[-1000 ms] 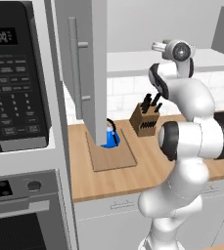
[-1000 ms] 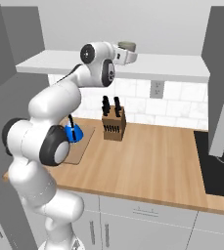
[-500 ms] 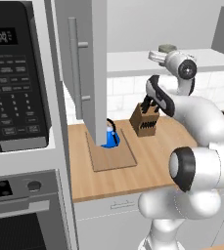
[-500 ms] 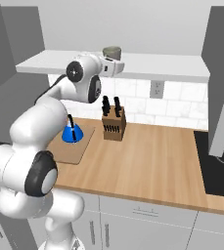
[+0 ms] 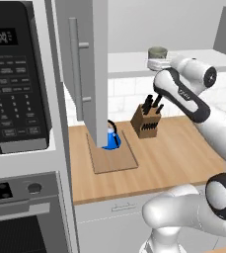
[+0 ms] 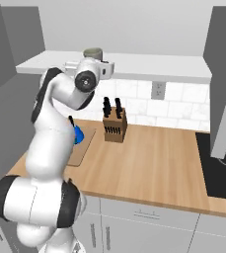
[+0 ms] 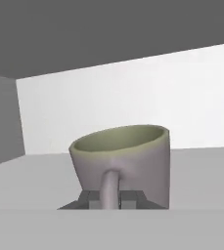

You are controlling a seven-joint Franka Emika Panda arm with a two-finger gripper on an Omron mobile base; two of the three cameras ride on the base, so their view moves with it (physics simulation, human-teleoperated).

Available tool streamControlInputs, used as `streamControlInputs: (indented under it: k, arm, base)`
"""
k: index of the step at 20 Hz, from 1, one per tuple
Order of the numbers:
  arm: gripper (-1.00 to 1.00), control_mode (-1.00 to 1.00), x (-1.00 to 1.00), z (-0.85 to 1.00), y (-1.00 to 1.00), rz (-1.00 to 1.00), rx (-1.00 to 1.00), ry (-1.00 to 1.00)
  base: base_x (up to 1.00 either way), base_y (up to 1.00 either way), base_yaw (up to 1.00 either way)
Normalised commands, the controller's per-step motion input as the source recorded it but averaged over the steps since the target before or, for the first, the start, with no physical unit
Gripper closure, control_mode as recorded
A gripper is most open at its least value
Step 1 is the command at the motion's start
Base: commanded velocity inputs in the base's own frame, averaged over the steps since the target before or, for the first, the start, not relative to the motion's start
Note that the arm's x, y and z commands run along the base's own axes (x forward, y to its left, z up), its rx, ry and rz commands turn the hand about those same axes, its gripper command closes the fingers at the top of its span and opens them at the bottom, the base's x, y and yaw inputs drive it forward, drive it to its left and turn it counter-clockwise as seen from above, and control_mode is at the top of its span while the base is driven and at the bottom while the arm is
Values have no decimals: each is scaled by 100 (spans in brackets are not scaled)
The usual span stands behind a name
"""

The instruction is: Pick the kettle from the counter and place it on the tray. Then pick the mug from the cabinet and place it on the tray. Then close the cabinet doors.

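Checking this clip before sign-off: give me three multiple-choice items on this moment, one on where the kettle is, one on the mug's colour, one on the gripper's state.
1. Where is the kettle?
A. on the tray
B. on the cabinet shelf
C. beside the knife block, off the tray

2. What colour is the mug?
A. bright blue
B. grey-green
C. brown

3. How is the gripper?
A. wide open above the tray
B. shut on the kettle's handle
C. shut on the mug's handle

Key: 1 A, the left base view shows the blue kettle standing on the board; 2 B, the hand view shows a grey wall with a greenish inside; 3 C, in the hand view the fingertips sit closed on either side of the handle.
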Motion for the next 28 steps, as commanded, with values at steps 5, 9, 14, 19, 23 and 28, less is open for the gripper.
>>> streamControlInputs:
  k: [5, 9, 14, 19, 23, 28]
  arm:
    - [100, -100, -73, 1, -13, 47, -10, 0]
    - [100, -100, -84, -6, -14, 50, -3, 0]
    - [100, -100, -70, -17, 4, 57, -7, 0]
    - [100, -100, -30, -29, 13, 59, -10, 0]
    - [100, -100, -4, -44, 19, 42, -4, 0]
    - [100, -100, -15, -55, 20, 29, -3, 0]
  base:
    - [0, 0, 0]
    - [0, 0, 0]
    - [0, 0, 0]
    - [0, 0, 0]
    - [0, 0, 0]
    - [0, 0, 0]
